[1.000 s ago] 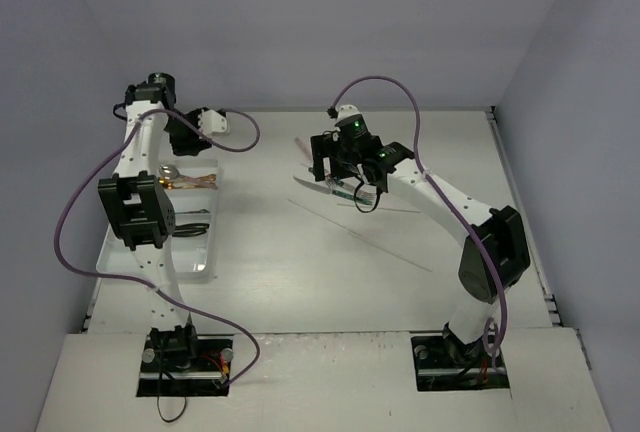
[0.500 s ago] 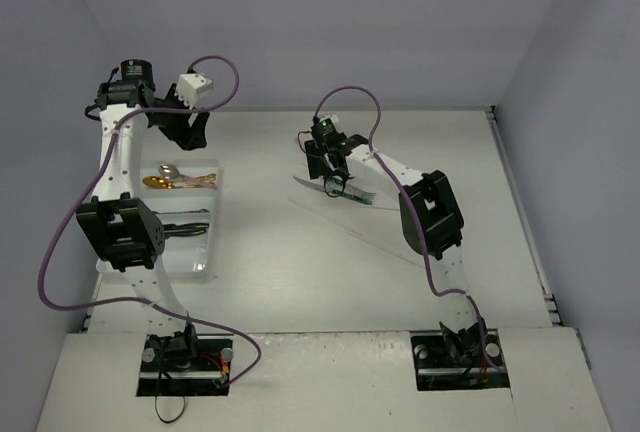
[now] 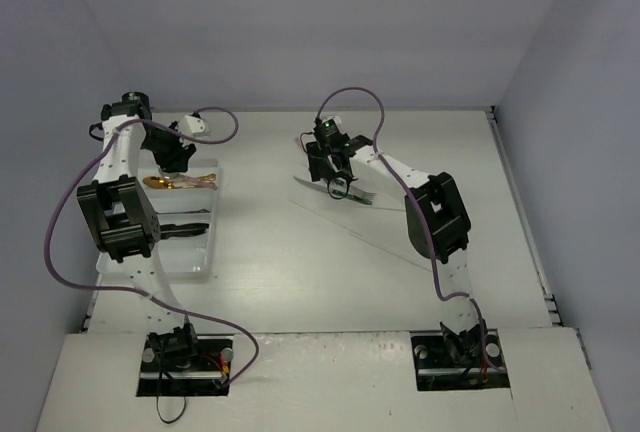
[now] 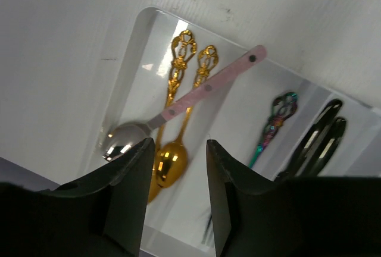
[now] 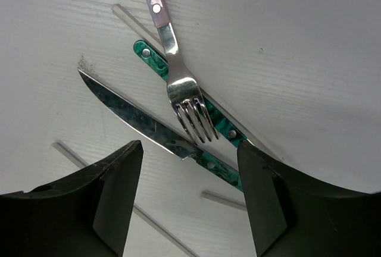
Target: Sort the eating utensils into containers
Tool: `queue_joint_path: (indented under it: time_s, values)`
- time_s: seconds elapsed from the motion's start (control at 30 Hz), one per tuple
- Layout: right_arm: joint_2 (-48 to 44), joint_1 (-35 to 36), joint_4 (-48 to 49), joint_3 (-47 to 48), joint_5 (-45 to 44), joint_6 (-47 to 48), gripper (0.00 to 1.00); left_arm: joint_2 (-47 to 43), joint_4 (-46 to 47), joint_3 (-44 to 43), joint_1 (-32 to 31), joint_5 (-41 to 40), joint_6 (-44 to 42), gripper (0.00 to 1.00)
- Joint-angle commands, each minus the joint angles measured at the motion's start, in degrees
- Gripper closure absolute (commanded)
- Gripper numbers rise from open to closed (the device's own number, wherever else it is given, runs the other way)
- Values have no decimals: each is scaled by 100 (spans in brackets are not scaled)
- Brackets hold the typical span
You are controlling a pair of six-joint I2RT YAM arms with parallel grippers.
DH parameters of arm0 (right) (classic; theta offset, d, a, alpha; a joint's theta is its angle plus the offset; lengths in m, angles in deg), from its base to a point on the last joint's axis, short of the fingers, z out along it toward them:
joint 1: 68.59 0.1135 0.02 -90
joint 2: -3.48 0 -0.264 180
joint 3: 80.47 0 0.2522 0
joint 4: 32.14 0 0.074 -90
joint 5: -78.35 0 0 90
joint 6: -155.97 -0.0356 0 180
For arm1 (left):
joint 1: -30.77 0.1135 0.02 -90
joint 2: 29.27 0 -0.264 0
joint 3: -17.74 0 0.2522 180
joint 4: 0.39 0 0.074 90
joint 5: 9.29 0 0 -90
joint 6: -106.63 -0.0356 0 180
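Over white divided plastic tray (image 4: 233, 120): left hand (image 4: 178, 150), fingers apart, empty.
End compartment: two gold ornate spoons (image 4: 171, 160), pink-handled silver spoon (image 4: 205, 88) across them.
Over white worktop (image 5: 297, 43): right hand (image 5: 189, 150), fingers spread, empty.
Beneath it: pink-handled silver fork (image 5: 180, 86), green-handled steel knife (image 5: 137, 117).

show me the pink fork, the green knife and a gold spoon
pink fork (image 5: 169, 46): right wrist view, on the silver neck below the pink handle
green knife (image 5: 134, 114): right wrist view, on the middle of the blade
gold spoon (image 4: 171, 160): left wrist view, on the bowl
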Motion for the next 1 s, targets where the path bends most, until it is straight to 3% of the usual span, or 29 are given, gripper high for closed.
queue_joint_path:
  time_s: [0.0, 0.13, 0.27, 0.97]
  values:
    - [-814, -29, 58, -142, -74, -82, 38, 392, -733, -702, 12, -9, -1944, 64]
    - [-1046, -35, 39, -378, -175, -132, 37, 631, -1068, -752, 12, -192, -2966, 65]
    - [-1176, -38, 4, -518, -231, -183, 37, 846, -1244, -812, 21, -361, -3394, 66]
    - [-1190, -38, -191, -444, -222, -199, 36, 1684, -1301, -1512, 20, -579, -3752, 66]
